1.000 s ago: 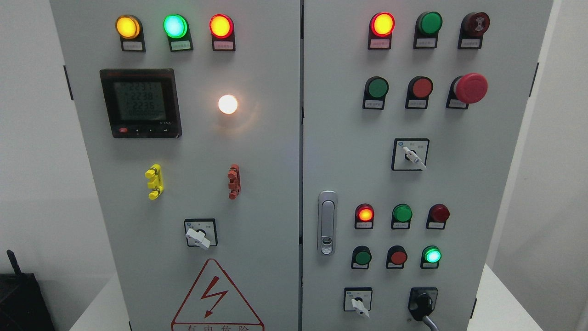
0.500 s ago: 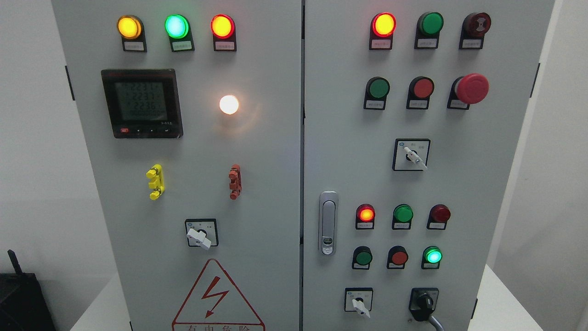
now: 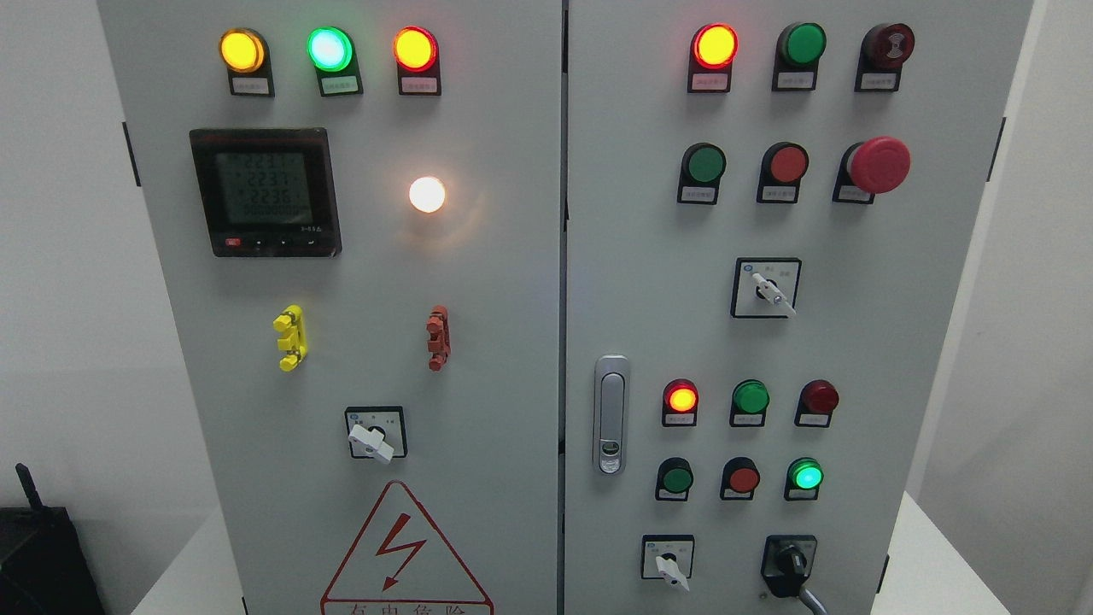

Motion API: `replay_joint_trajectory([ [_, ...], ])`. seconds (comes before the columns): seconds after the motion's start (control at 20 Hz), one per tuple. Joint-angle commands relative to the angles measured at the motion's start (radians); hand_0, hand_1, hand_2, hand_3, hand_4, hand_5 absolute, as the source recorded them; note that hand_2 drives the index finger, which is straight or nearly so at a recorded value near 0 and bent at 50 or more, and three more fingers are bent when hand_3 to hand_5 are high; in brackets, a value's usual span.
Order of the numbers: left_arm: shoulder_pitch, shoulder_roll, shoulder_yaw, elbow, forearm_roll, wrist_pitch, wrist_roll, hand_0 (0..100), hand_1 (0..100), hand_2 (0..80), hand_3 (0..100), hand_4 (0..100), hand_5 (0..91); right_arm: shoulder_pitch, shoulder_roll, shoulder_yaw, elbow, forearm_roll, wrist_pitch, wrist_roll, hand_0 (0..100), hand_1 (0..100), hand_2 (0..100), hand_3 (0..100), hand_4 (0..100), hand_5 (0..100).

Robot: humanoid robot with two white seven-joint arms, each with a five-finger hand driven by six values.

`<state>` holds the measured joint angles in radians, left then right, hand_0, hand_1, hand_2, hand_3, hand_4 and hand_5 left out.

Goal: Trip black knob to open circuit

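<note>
White walls frame a grey control cabinet (image 3: 512,282) standing on a white table (image 3: 931,564). Low on its right door sits the black knob (image 3: 790,565), a grey cable (image 3: 811,600) running down from it. Just left is a white-handled selector switch (image 3: 669,568); above, a lit green lamp (image 3: 806,475) and a red pushbutton (image 3: 741,478). Neither hand is in view, so nothing blocks the knob.
</note>
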<state>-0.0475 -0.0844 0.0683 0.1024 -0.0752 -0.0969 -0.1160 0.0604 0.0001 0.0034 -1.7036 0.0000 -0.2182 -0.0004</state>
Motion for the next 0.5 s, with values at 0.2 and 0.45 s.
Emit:
replay_joint_trajectory([
  [0.2,0.0,0.0,0.001,-0.02,0.0,0.0,-0.001,12,39,0.0,0,0,0.0,-0.001,-0.02,0.006,-0.004,-0.014,-0.001,-0.001,0,0,7,100,97,96],
  [0.45,0.0,0.0,-0.001,-0.02,0.0,0.0,-0.001,12,39,0.0,0,0,0.0,0.002,-0.02,0.006,-0.016,-0.014,-0.001,-0.001,0,0,7,100,96,96],
])
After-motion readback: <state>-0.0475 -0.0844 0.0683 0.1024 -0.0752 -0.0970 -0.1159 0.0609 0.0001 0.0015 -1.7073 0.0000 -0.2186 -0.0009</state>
